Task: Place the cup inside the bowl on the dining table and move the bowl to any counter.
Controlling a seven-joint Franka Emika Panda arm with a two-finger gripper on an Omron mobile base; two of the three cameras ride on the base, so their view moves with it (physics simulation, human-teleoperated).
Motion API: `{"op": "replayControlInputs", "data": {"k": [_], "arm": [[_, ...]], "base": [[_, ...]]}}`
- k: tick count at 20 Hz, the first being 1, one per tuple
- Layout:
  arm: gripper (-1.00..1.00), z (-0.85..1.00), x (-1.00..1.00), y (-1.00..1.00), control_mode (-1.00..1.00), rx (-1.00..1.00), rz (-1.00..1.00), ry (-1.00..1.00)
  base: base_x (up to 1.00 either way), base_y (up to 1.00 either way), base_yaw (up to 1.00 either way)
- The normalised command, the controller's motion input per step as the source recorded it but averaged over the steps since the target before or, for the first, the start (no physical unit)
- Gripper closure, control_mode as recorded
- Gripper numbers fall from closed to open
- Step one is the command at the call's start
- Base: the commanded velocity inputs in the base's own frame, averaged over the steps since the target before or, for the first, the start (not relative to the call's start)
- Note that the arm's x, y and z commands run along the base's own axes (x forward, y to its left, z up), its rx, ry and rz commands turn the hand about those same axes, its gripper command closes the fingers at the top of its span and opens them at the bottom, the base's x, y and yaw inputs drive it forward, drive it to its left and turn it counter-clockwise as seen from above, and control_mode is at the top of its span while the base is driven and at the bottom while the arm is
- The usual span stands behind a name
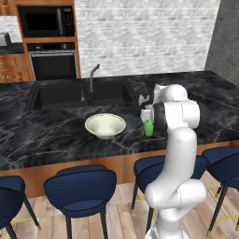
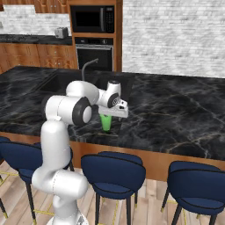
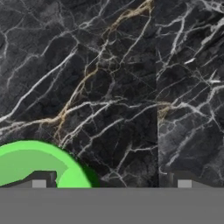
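Arm bent forward, gripper (image 3: 111, 181) spread wide, pointing down beside cup (image 3: 30, 164)

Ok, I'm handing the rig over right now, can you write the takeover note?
Gripper: open, pointing down at the dining table, holding nothing; the left fingertip is over the cup's rim.
Cup: upright on the table, under the hand, to the right of the bowl.
Bowl: empty, in front of the sink.
Done: nothing yet.
Left: centre on the cup, grasp it, set it in the bowl, carry the bowl to a counter.
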Motion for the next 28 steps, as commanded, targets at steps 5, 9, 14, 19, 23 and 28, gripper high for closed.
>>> {"op": "replayControlInputs", "data": {"k": [5, 9, 14, 19, 23, 28], "arm": [[1.0, 0.0, 0.0, 0.0, -1.0, 0.0, 0.0, 0.0], [1.0, 0.0, 0.0, 0.0, -1.0, 0.0, 0.0, 0.0], [1.0, 0.0, 0.0, 0.0, -1.0, 0.0, 0.0, 0.0], [1.0, 0.0, 0.0, 0.0, -1.0, 0.01, 0.0, 0.0], [1.0, 0.02, 0.0, 0.0, -1.0, 0.03, 0.0, 0.0], [1.0, 0.18, 0.0, 0.0, -1.0, 0.03, 0.0, 0.0]], "base": [[0.0, 0.0, 0.0], [0.0, 0.0, 0.0], [0.0, 0.0, 0.0], [0.0, 0.0, 0.0], [0.0, 0.0, 0.0], [0.0, 0.0, 0.0]]}}
